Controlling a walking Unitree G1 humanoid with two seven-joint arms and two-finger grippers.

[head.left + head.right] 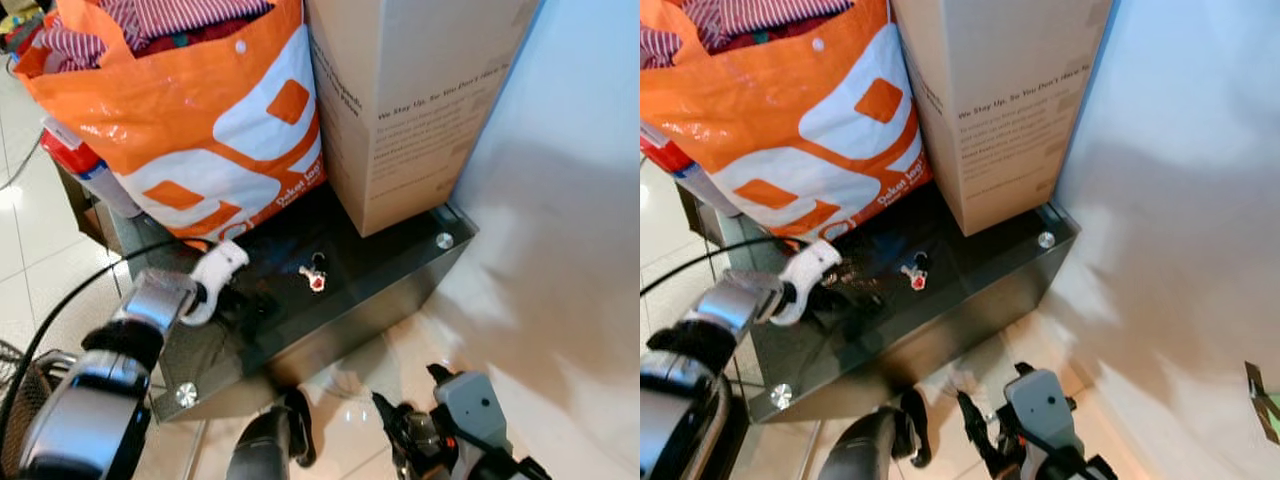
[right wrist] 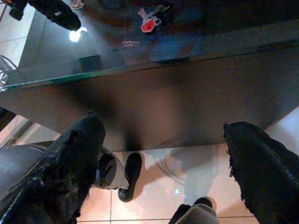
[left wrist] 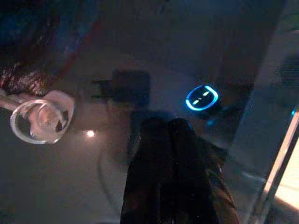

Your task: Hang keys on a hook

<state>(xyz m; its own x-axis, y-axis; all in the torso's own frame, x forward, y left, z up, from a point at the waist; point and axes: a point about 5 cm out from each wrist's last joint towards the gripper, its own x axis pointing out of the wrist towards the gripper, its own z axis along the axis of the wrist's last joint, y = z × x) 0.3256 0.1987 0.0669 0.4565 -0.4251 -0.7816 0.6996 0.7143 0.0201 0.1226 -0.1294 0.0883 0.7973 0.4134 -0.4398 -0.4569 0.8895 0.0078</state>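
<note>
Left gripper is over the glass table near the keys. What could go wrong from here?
The keys lie flat on the dark glass tabletop, so a shut left gripper could skid them away or strike the glass. The orange bag and the cardboard box crowd the back, leaving little room. The right gripper, open, hangs below the table edge and may bump it if raised.

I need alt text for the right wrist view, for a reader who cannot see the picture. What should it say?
The right tool is open, its two black fingers spread wide in front of a low black cabinet with a glossy glass top. A small bunch of keys with a red tag lies on that top, and pale floor tiles show below.
</note>
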